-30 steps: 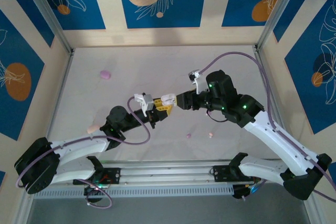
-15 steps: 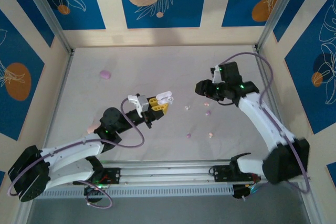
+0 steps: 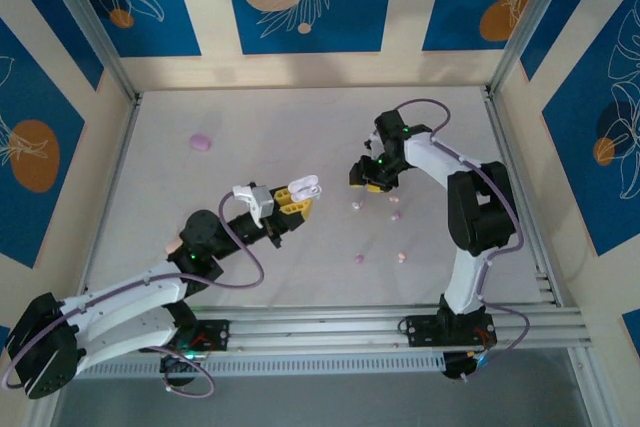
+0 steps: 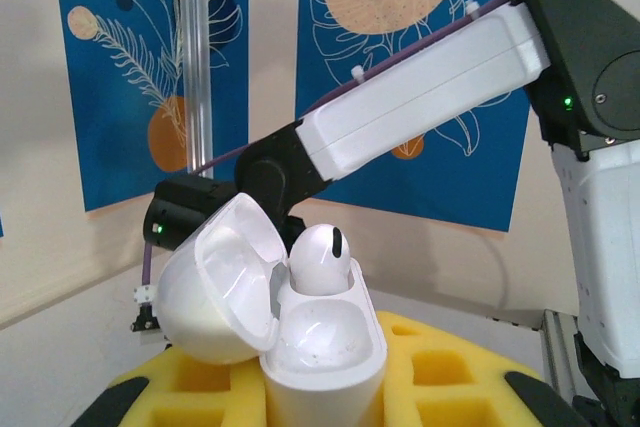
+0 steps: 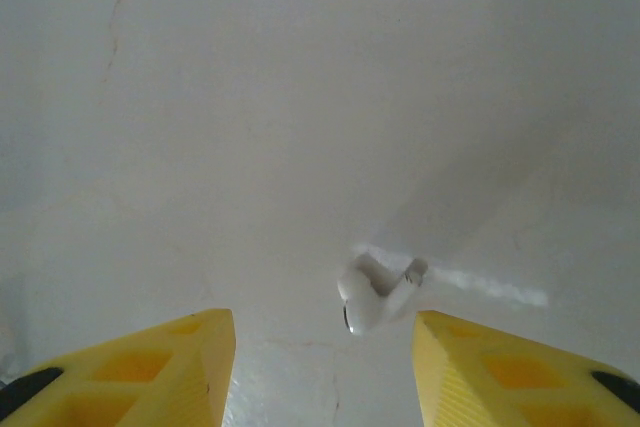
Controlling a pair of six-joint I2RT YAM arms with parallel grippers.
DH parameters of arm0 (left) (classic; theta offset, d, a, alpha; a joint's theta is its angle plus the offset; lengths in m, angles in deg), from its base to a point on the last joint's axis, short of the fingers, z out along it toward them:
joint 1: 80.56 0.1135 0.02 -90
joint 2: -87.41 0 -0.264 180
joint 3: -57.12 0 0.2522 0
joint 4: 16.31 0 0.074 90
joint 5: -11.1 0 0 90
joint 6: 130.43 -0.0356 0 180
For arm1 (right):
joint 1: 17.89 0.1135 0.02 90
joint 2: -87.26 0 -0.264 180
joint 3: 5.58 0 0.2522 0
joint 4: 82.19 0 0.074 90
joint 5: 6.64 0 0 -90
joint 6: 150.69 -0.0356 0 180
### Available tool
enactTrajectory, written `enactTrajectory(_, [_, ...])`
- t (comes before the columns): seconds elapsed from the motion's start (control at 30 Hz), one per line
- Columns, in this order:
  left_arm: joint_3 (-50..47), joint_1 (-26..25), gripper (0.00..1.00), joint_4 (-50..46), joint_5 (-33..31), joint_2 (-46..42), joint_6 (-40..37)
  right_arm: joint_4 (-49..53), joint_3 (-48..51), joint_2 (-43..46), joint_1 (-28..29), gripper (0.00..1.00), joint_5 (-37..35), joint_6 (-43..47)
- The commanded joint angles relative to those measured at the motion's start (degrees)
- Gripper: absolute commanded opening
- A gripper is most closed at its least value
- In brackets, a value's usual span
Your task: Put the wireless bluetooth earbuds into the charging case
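Yellow-padded, the left claw [image 3: 296,202] pinches the white charging case [image 4: 322,347]. The left wrist view shows its lid open and a seated earbud [image 4: 318,259] inside. The right claw [image 5: 322,347] hangs spread above a loose white earbud [image 5: 375,292] on the desk [image 3: 280,127]. The top view adds a pink bud [image 3: 400,257] nearby.

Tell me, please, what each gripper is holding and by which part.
The left gripper clamps the open charging case by its lower body; the right gripper holds nothing.

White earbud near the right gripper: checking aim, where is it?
Right wrist view: the small white plastic earbud lies on the pale table, just ahead of the open right gripper.
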Motion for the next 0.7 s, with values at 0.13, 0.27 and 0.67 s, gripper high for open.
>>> enactTrajectory(0.13, [-0.54,-0.70,0.18,0.21,-0.77,-0.68,-0.70,0.56,-2.60,-5.12,1.18,0.51,3.77,1.14])
enactTrajectory(0.27, [-0.45,-0.73,0.18,0.39,-0.60,-0.54,-0.52,0.99,-3.77,-6.97,1.40,0.50,3.43,1.47])
enactTrajectory(0.67, [-0.63,-0.80,0.18,0.39,-0.64,-0.62,-0.43,3.67,-5.13,-9.97,2.02,0.49,2.60,2.75])
